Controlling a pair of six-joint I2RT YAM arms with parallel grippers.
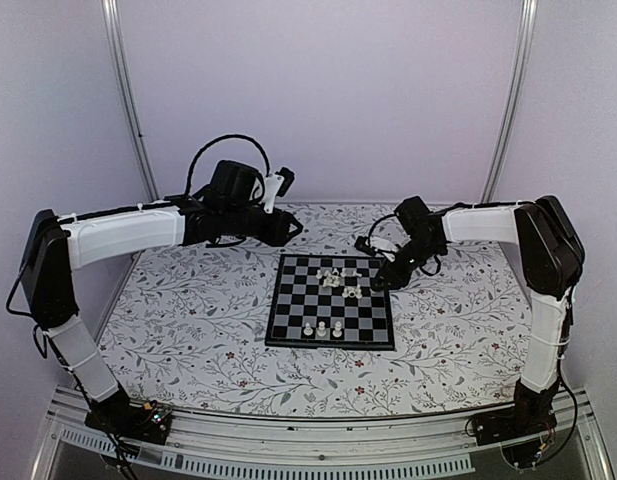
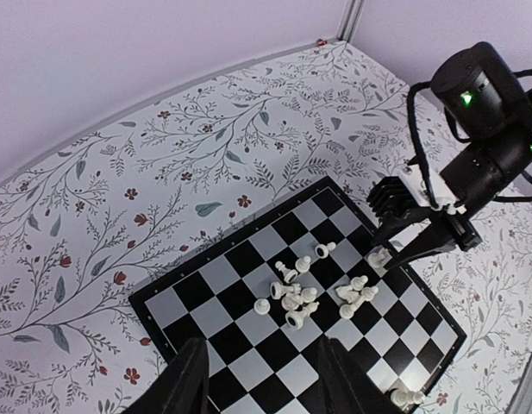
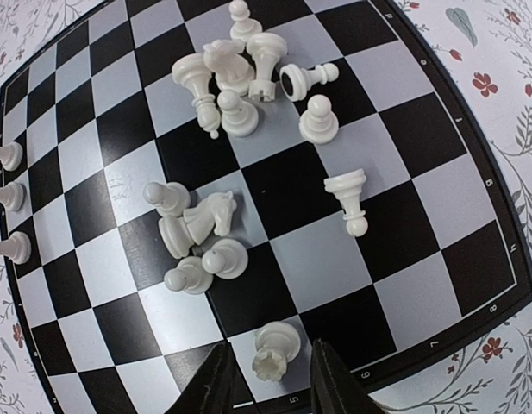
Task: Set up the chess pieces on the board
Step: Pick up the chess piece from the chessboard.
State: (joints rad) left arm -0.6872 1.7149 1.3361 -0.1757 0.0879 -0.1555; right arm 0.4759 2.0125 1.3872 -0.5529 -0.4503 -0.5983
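Note:
The black and pale-checked board (image 1: 293, 300) lies mid-table. Several white chess pieces (image 1: 340, 280) are bunched on its far half, some standing, some lying; three pieces (image 1: 322, 328) stand in a row at its near edge. My right gripper (image 3: 272, 379) is open, low over the board's right edge. Its fingers straddle an upright white rook (image 3: 274, 352) without visibly touching it. My left gripper (image 2: 266, 388) is open and empty, held above the board's (image 2: 248, 345) far-left corner. The piece cluster (image 2: 296, 297) and the right gripper (image 2: 395, 250) also show in the left wrist view.
The board sits on a floral-patterned table (image 1: 188, 320) with pale walls behind and at both sides. A lone toppled piece (image 3: 350, 197) lies right of the two clusters (image 3: 197, 233). Three pieces (image 3: 7, 198) stand along the board's (image 3: 421, 129) far left edge in the right wrist view.

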